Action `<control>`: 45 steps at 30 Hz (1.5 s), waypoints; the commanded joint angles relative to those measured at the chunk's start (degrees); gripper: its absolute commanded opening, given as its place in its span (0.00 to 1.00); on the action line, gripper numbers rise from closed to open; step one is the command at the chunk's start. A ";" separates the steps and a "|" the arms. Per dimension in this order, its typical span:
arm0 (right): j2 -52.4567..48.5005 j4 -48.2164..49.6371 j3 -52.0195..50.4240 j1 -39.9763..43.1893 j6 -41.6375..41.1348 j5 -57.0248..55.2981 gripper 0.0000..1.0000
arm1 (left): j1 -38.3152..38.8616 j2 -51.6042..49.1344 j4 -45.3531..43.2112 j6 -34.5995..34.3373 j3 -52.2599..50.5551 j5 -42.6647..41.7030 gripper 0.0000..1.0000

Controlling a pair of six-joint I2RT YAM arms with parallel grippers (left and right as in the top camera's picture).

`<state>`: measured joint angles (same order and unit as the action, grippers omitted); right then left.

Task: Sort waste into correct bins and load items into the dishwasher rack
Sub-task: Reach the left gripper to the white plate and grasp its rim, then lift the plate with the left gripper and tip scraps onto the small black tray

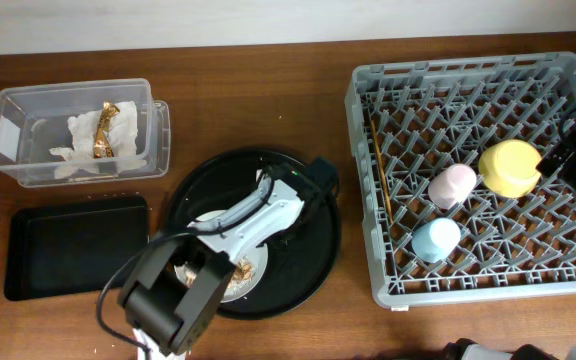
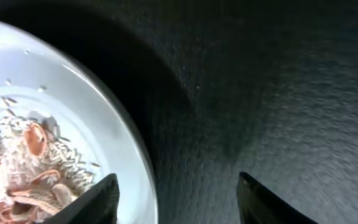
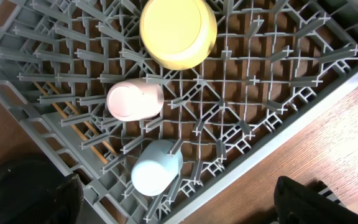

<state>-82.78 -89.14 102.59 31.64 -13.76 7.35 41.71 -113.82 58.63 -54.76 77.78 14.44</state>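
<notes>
The white plate with tan food scraps lies on the round black tray. My left gripper is down over the plate's right rim. One finger hangs above the plate and the other above the tray, with the jaws still apart and not touching. In the dishwasher rack sit the yellow bowl, pink cup, blue cup and chopsticks. My right gripper hovers wide open and empty over the rack's right side.
A clear box at the back left holds a white napkin and a gold wrapper. The shallow black tray lies in front of it. Bare wooden table borders the rack's rim.
</notes>
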 commanded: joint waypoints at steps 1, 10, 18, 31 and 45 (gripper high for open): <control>-0.22 -0.02 0.39 0.26 -0.48 -0.50 0.99 | 0.24 -2.29 -0.02 -2.67 -0.07 0.33 0.59; -0.22 -0.02 0.39 0.26 -0.48 -0.50 0.99 | 0.24 -3.61 0.20 -2.64 -1.18 -2.14 0.42; -0.22 -0.02 0.39 0.26 -0.48 -0.50 0.99 | -3.06 -3.58 3.61 -1.66 -1.18 -4.15 0.40; -0.22 -0.02 0.39 0.26 -0.48 -0.50 0.99 | -3.26 -3.48 4.26 4.35 -0.96 -4.20 0.01; -0.22 -0.02 0.39 0.26 -0.48 -0.50 0.99 | -5.60 15.45 10.69 11.02 1.09 -0.46 0.01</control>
<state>-82.78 -89.14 102.59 31.64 -13.74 7.33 38.50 -102.15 68.99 -48.38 77.62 11.55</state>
